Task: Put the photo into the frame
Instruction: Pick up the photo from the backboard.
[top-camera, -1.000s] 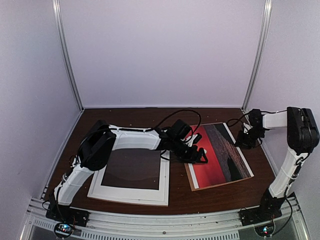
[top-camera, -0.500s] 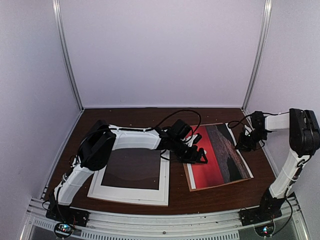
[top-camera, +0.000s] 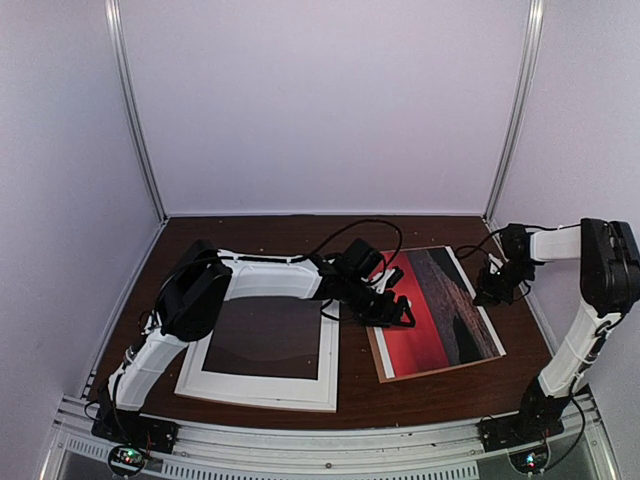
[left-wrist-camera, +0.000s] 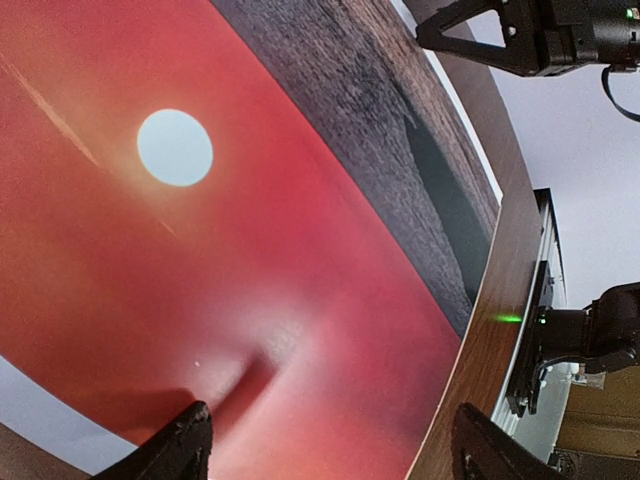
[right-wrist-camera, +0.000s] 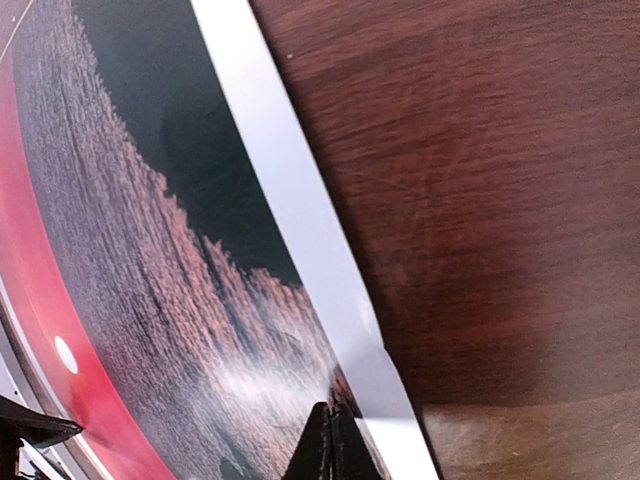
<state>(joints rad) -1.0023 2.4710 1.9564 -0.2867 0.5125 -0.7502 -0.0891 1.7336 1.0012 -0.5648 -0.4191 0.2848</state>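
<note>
The photo (top-camera: 445, 318) lies flat — beneath the left hand (top-camera: 396, 311).

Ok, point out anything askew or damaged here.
The photo lies skewed to the table edge. In the right wrist view its white right border buckles upward where the right gripper, shut, seems to pinch it. No tear shows.

Red sunset photo (top-camera: 440, 330), white frame (top-camera: 329, 350) beside
</note>
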